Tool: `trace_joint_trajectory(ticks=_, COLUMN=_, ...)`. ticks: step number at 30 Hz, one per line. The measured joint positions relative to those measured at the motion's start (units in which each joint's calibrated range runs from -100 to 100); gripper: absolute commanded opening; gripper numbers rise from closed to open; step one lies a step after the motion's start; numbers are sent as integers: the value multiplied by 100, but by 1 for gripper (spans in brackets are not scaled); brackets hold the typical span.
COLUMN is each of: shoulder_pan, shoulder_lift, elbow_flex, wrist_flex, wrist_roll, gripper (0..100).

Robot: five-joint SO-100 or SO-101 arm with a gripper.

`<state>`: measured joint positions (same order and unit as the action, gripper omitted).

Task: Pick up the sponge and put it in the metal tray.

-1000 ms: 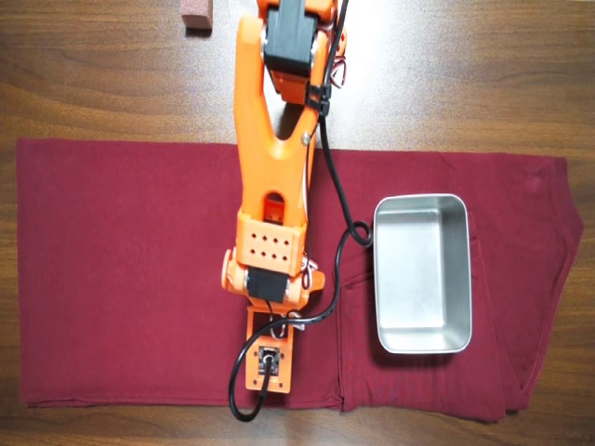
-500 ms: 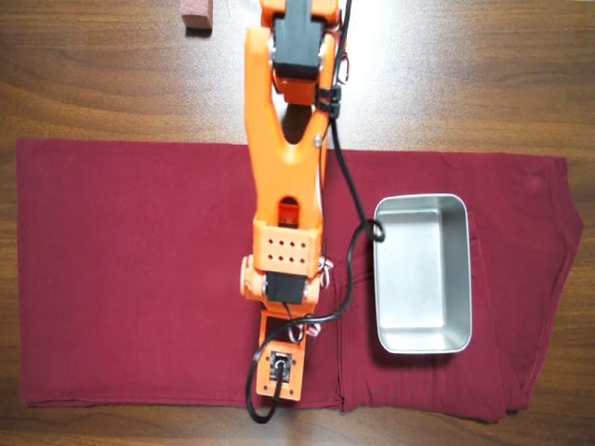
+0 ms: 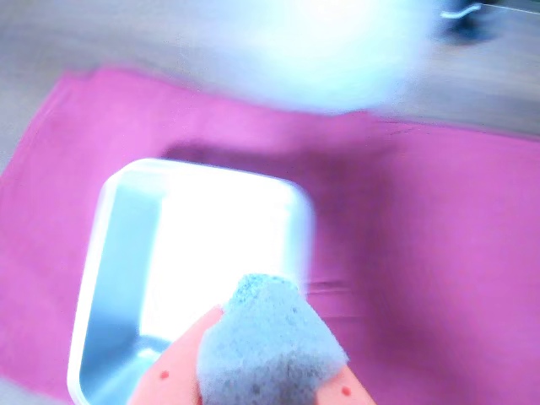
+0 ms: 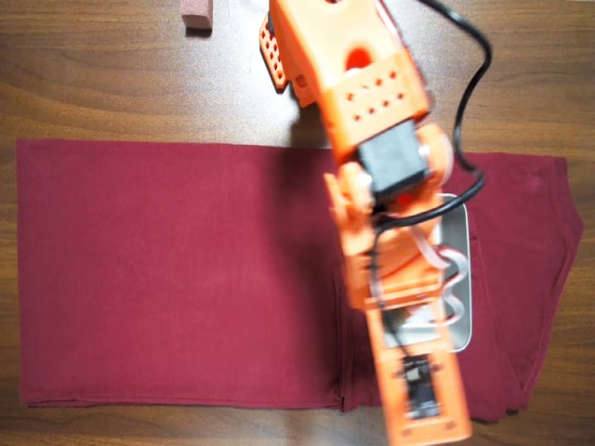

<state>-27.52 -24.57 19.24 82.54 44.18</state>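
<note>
In the wrist view my gripper [image 3: 263,381] is shut on the sponge [image 3: 268,337], a grey-faced foam block held between the orange fingers [image 3: 169,375] at the bottom edge. The metal tray [image 3: 118,253], shiny and empty, lies just beyond it on the magenta cloth. The sponge overlaps the tray's near right corner in the picture and is held above the cloth. In the overhead view the orange arm [image 4: 372,139] covers most of the tray [image 4: 459,279], and the sponge and fingertips are hidden.
A dark red cloth [image 4: 167,279] covers most of the wooden table [image 4: 93,74]. A reddish-brown block [image 4: 197,14] lies at the top edge of the overhead view. A black cable [image 4: 469,84] loops off the arm. The wrist view is blurred, with glare at the top.
</note>
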Motion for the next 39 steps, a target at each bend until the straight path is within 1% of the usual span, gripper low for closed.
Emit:
trace_joint_trajectory(ticks=3, shoulder_pan=-947, shoulder_lift=573, elbow_flex=166, wrist_flex=-432, wrist_roll=-171, gripper=0)
trace_joint_trajectory(ticks=5, shoulder_pan=-1157, shoulder_lift=1033, elbow_flex=175, wrist_flex=-667, wrist_roll=-225, gripper=2)
trace_joint_trajectory(ticks=6, shoulder_pan=-1196, shoulder_lift=1233, elbow_flex=175, wrist_flex=-723, wrist_roll=-239, gripper=7)
trace_joint_trajectory(ticks=8, shoulder_pan=-1196, shoulder_lift=1450, elbow_flex=258, wrist_flex=-798, wrist_roll=-293, gripper=23)
trace_joint_trajectory(ticks=10, shoulder_pan=-1196, shoulder_lift=1458, elbow_flex=405, wrist_flex=-901, wrist_roll=-396, gripper=35)
trace_joint_trajectory(ticks=12, shoulder_pan=-1196, shoulder_lift=1415, elbow_flex=764, wrist_flex=-1239, wrist_roll=-518, gripper=42)
trace_joint_trajectory(ticks=20, shoulder_pan=-1067, shoulder_lift=1302, elbow_flex=820, wrist_flex=-1484, wrist_roll=-532, gripper=45)
trace_joint_trajectory(ticks=23, shoulder_pan=-997, shoulder_lift=1042, elbow_flex=820, wrist_flex=-1484, wrist_roll=-508, gripper=48)
trace_joint_trajectory(ticks=26, shoulder_pan=-987, shoulder_lift=781, elbow_flex=820, wrist_flex=-1315, wrist_roll=-513, gripper=47)
trace_joint_trajectory(ticks=27, shoulder_pan=-987, shoulder_lift=729, elbow_flex=820, wrist_flex=-1343, wrist_roll=-518, gripper=37)
trace_joint_trajectory(ticks=28, shoulder_pan=-987, shoulder_lift=625, elbow_flex=820, wrist_flex=-1390, wrist_roll=-518, gripper=13)
trace_joint_trajectory(ticks=29, shoulder_pan=-957, shoulder_lift=477, elbow_flex=820, wrist_flex=-1465, wrist_roll=-508, gripper=0)
trace_joint_trajectory(ticks=30, shoulder_pan=-857, shoulder_lift=269, elbow_flex=893, wrist_flex=-1606, wrist_roll=-503, gripper=0)
trace_joint_trajectory(ticks=32, shoulder_pan=-489, shoulder_lift=-304, elbow_flex=1206, wrist_flex=-2347, wrist_roll=-361, gripper=0)
trace_joint_trajectory(ticks=34, shoulder_pan=50, shoulder_lift=-1181, elbow_flex=2403, wrist_flex=-3897, wrist_roll=-147, gripper=0)
trace_joint_trajectory(ticks=35, shoulder_pan=229, shoulder_lift=-1580, elbow_flex=2974, wrist_flex=-4056, wrist_roll=73, gripper=0)
trace_joint_trajectory(ticks=36, shoulder_pan=429, shoulder_lift=-2057, elbow_flex=3370, wrist_flex=-3981, wrist_roll=166, gripper=0)
trace_joint_trajectory(ticks=38, shoulder_pan=997, shoulder_lift=-2995, elbow_flex=3785, wrist_flex=-3061, wrist_roll=308, gripper=0)
trace_joint_trajectory(ticks=39, shoulder_pan=1186, shoulder_lift=-3576, elbow_flex=4236, wrist_flex=-2751, wrist_roll=386, gripper=0)
